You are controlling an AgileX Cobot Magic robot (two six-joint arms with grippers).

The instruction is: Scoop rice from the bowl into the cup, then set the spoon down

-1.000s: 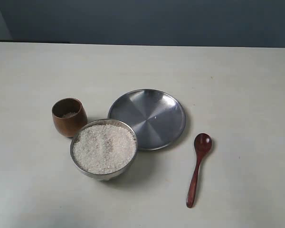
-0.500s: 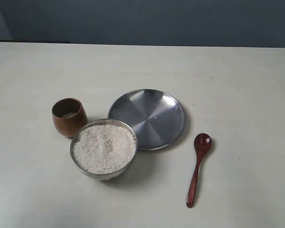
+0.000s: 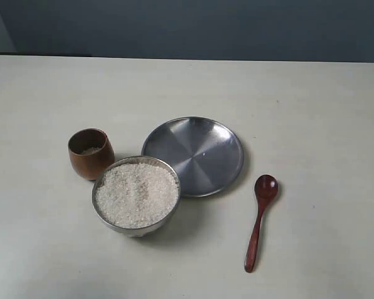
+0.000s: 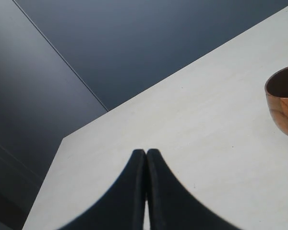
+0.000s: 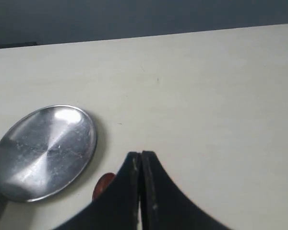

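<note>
One deep, round steel bowl (image 3: pixel 134 229) sits on the pale desk (image 3: pixel 311 112), heaped nearly to its rim with white rice (image 3: pixel 137 194). Just beside it, to its left, stands one rounded dark wooden cup (image 3: pixel 90 161) holding a few grains. One flat, shiny steel plate (image 3: pixel 193 156) lies just behind the bowl. One glossy reddish-brown spoon (image 3: pixel 260 215) lies to the bowl's right. The two end effectors, left (image 4: pixel 146 158) and right (image 5: pixel 141 160), are closed and hold nothing.

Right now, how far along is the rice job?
A little rice shows in the cup, and the spoon lies on the table. Nothing is in hand: left gripper and right gripper are shut, empty. The bowl is full, so this is either finished or not begun; I cannot tell which.
</note>
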